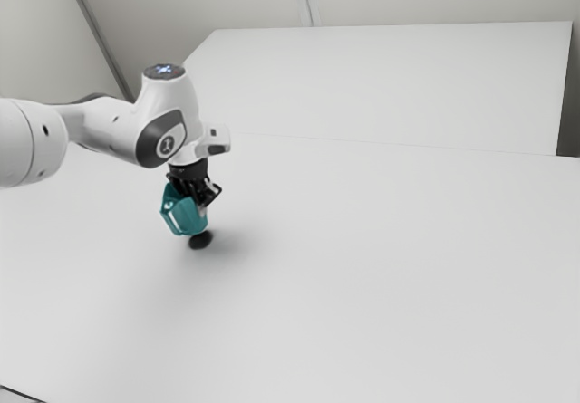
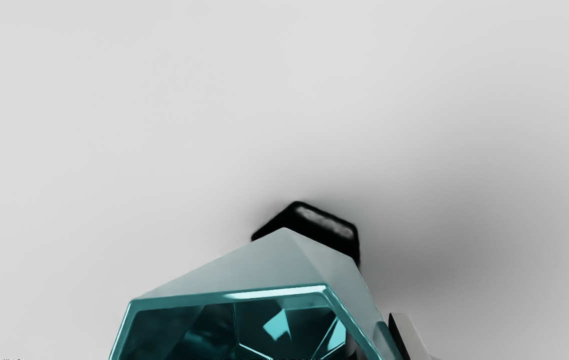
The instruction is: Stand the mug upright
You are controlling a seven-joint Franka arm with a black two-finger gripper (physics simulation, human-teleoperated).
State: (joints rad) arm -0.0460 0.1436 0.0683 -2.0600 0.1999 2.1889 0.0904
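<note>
Mug business, as far as I can judge from over here, is past halfway but unfinished. The pale worktop (image 1: pixel 381 285) stretches well out to the exterior view's right; the white arm (image 1: pixel 100 136) comes in from the other side and bends down over it. Below its wrist, the end effector (image 1: pixel 200 206) looks clamped on the wall of the teal mug (image 1: pixel 185 216), one finger (image 2: pixel 407 332) lying along the outside. The mug hangs over the worktop, nearer the exterior view's left edge than its right, well in from the worktop's far edge. Its mouth faces up toward the hand, yet the body leans, and its base seems just clear of the surface, above a small dark patch (image 1: pixel 200 239), probably shadow. So grasp and lift look done; straightening, lowering and letting go remain.
</note>
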